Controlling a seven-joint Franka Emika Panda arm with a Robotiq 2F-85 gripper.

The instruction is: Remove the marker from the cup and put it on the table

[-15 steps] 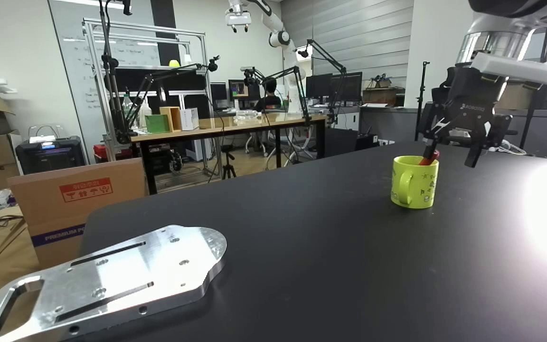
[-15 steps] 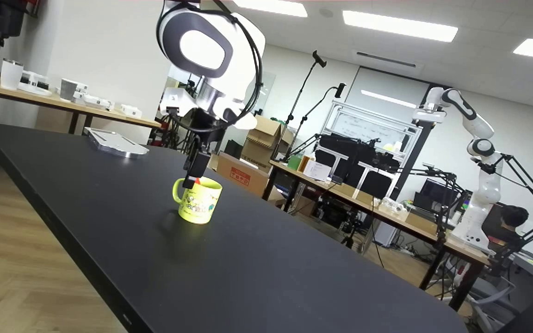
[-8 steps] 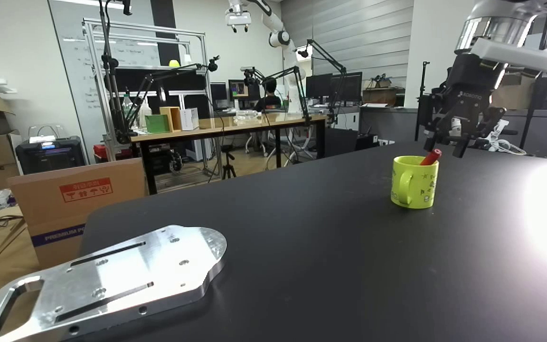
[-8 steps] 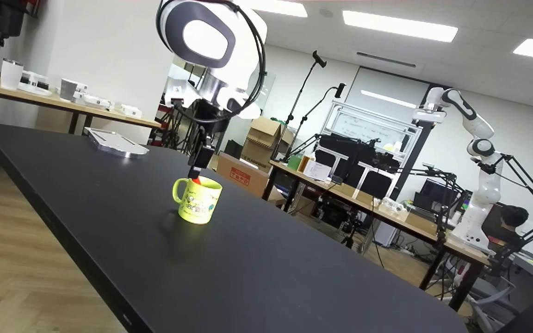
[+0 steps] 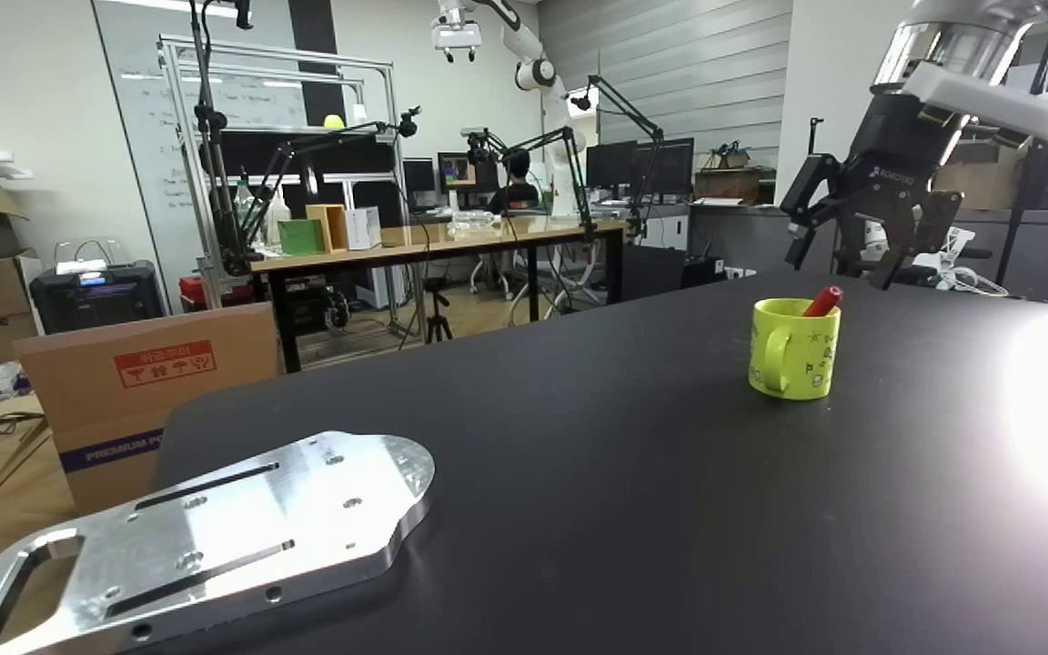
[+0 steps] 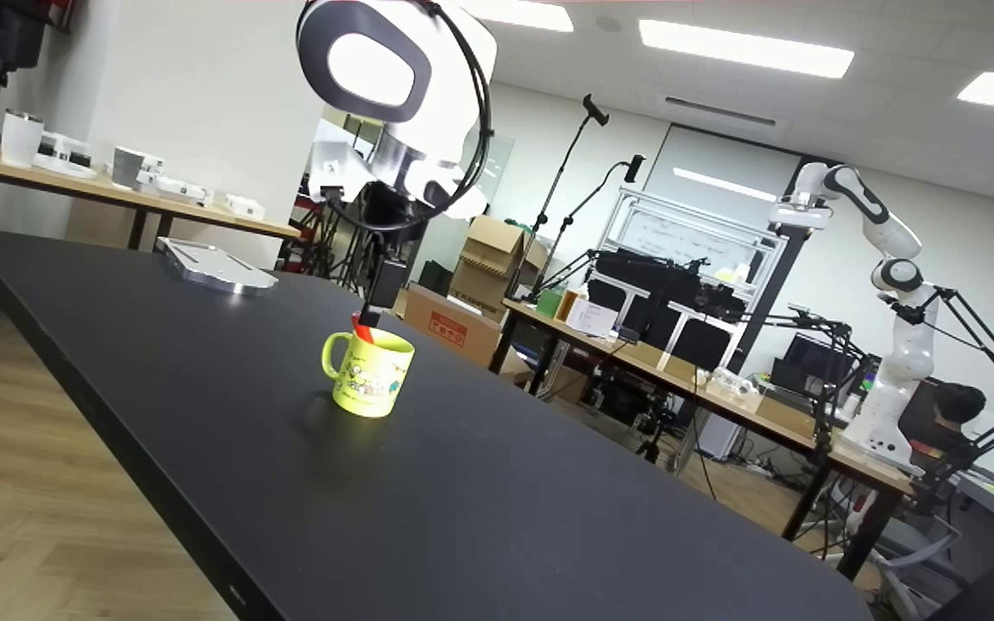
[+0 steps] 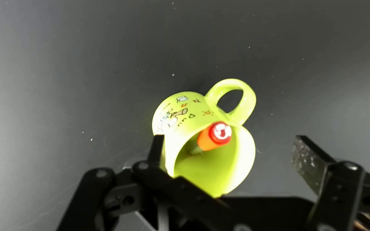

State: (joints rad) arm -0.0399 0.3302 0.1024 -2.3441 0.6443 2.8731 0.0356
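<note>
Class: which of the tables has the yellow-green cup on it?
The black-topped table: the cup stands upright there, the red marker leaning inside. The wooden-topped tables stand in the background.

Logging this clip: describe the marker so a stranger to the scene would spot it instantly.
In an exterior view, look across the large black table to the upright yellow-green cup. The marker leans inside that cup, one end poking above the rim. It is a slim stick, its red standing out against the yellow-green cup and black table.
</note>
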